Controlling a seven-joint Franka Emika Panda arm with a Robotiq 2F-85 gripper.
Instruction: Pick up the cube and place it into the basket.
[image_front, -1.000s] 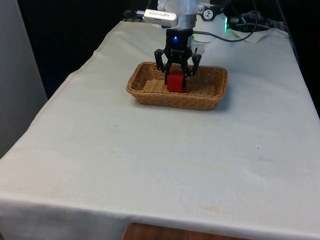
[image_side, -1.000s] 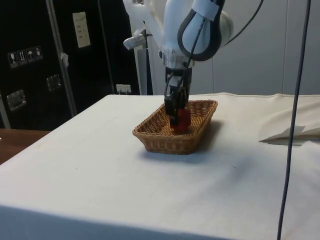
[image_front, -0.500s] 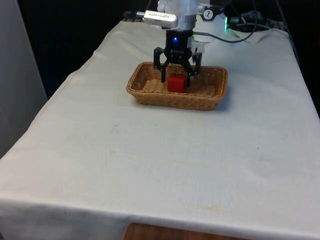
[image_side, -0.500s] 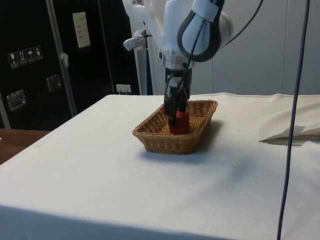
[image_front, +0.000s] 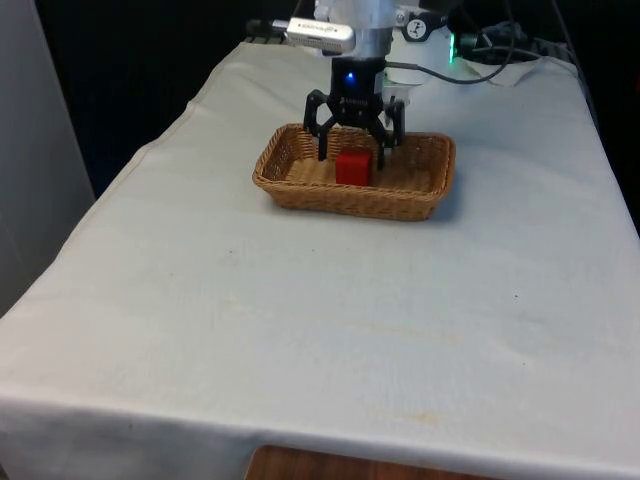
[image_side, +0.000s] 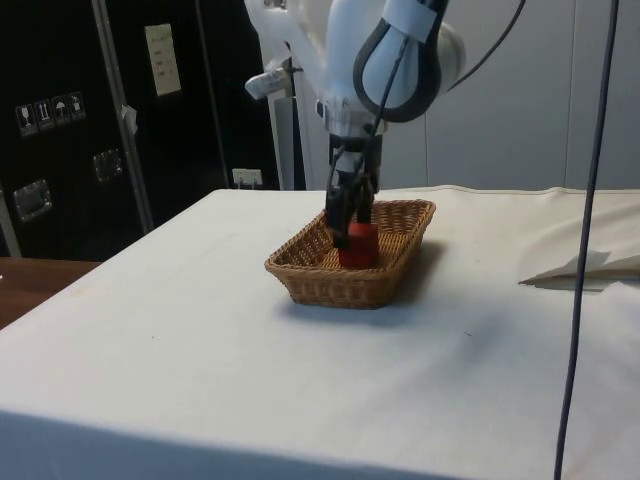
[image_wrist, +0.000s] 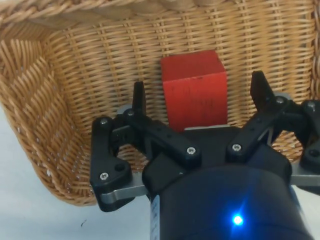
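Note:
A red cube (image_front: 352, 167) (image_side: 358, 244) (image_wrist: 194, 89) rests on the floor of the woven wicker basket (image_front: 290, 190) (image_side: 320, 285) (image_wrist: 60, 100), free of any grip. My black gripper (image_front: 352, 150) (image_side: 348, 222) (image_wrist: 198, 89) hangs just above the cube, open wide. Its two fingertips stand on either side of the cube with a clear gap to each face, as the wrist view shows.
The basket sits toward the far end of the white cloth-covered table (image_front: 320, 320). A black cable (image_side: 585, 250) hangs down at the side view's right. More cables and a folded bit of cloth (image_front: 500, 62) lie at the table's far end.
The jaws went from shut on the cube to wide open, leaving the cube on the basket floor. The gripper has risen slightly above it.

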